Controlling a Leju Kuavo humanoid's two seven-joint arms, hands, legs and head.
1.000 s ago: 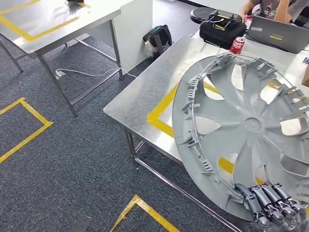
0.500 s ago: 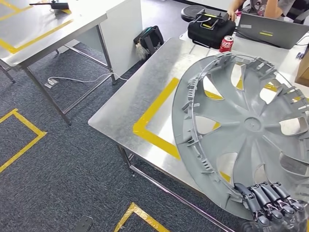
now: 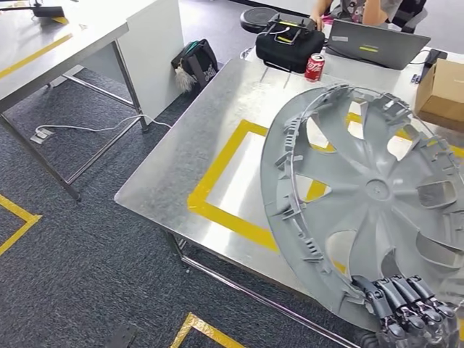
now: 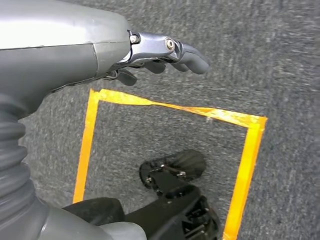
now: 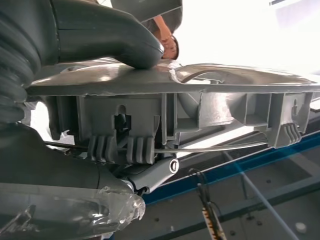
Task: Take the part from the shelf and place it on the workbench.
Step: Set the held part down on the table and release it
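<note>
Hubcap (image 3: 378,196) up over the steel desk (image 3: 219,145), gripped at its six o'clock rim by the right robot hand (image 3: 410,308); yellow tape square (image 3: 219,206) beneath. Left robot hand (image 4: 166,52) hangs empty, fingers loosely apart, above carpet (image 4: 264,60).

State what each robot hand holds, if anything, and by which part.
The right robot hand grips the wheel cover by its near rim, thumb on one face and fingers on the other. The left robot hand holds nothing.
</note>
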